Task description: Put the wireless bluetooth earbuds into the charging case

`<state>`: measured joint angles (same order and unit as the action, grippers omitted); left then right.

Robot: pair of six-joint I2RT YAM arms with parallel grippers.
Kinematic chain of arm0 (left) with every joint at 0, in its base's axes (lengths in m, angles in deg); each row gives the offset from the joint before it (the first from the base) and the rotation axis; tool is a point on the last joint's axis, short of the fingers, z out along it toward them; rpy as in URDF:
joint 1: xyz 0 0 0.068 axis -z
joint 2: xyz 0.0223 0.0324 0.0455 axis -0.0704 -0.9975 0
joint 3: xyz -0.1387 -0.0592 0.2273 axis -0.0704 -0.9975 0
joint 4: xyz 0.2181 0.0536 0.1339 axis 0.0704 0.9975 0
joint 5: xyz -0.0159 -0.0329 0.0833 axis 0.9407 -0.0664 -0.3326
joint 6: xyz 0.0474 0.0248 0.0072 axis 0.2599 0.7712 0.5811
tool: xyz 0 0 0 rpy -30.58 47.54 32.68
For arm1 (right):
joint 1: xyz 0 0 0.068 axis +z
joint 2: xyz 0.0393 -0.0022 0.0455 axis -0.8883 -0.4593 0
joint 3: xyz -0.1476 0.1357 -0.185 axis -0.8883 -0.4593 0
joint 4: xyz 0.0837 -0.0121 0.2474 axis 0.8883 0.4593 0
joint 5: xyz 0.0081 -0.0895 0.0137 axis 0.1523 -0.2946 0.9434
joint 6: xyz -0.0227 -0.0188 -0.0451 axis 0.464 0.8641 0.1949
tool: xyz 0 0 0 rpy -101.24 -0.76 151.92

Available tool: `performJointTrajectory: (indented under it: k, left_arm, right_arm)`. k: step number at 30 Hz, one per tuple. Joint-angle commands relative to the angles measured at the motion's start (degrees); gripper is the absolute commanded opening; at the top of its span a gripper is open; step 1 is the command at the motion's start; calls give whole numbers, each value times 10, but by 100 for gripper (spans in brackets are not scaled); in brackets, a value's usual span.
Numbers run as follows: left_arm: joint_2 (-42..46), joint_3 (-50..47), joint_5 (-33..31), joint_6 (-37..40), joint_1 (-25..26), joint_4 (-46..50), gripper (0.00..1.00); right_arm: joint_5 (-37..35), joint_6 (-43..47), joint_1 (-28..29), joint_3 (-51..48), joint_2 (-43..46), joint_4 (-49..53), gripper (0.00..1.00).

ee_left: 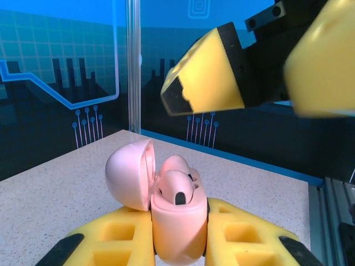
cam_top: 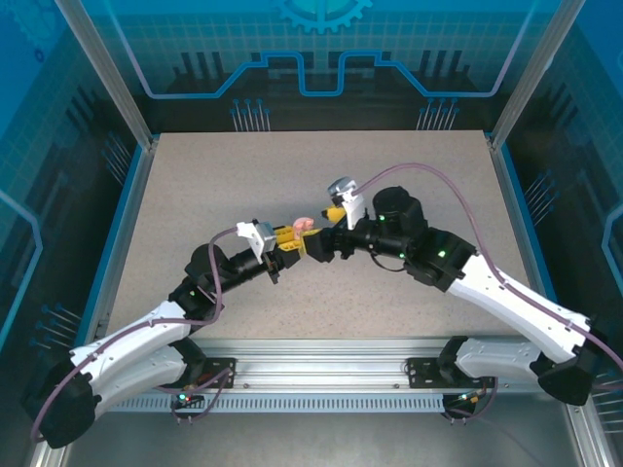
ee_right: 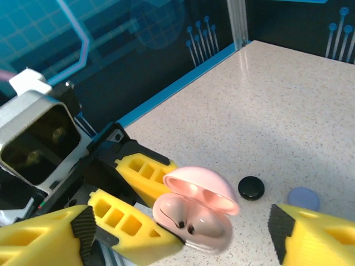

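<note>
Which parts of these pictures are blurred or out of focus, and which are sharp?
Left wrist view: the pink case is fairly sharp, but the right end effector above it is smeared, its rightmost finger most. Right wrist view: the case's lower edge looks soft, the black disc crisp. Top external view: even light, nothing blurred.

We see a white-shelled, black-jointed left arm [cam_top: 136, 341] at seven o'clock and the right arm [cam_top: 516, 297] at four, each trailing a lilac cable [cam_top: 414, 165]. The left pincer [cam_top: 290, 243] and right pincer [cam_top: 324, 231] have yellow, pocketed, black-tipped fingers [ee_left: 111, 244].
</note>
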<state>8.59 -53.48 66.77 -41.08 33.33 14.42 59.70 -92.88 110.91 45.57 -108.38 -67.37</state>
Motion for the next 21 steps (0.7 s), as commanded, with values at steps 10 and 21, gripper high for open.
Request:
performJointTrajectory:
  k: [10,21]
  left_arm:
    - [8,15,17,-13,4,-21,6]
    - [-1,21,17,-13,4,-17,7]
  right_arm:
    - [209,-30,-82,5,-41,13,100]
    - [274,-24,-72,36,-81,-19,85]
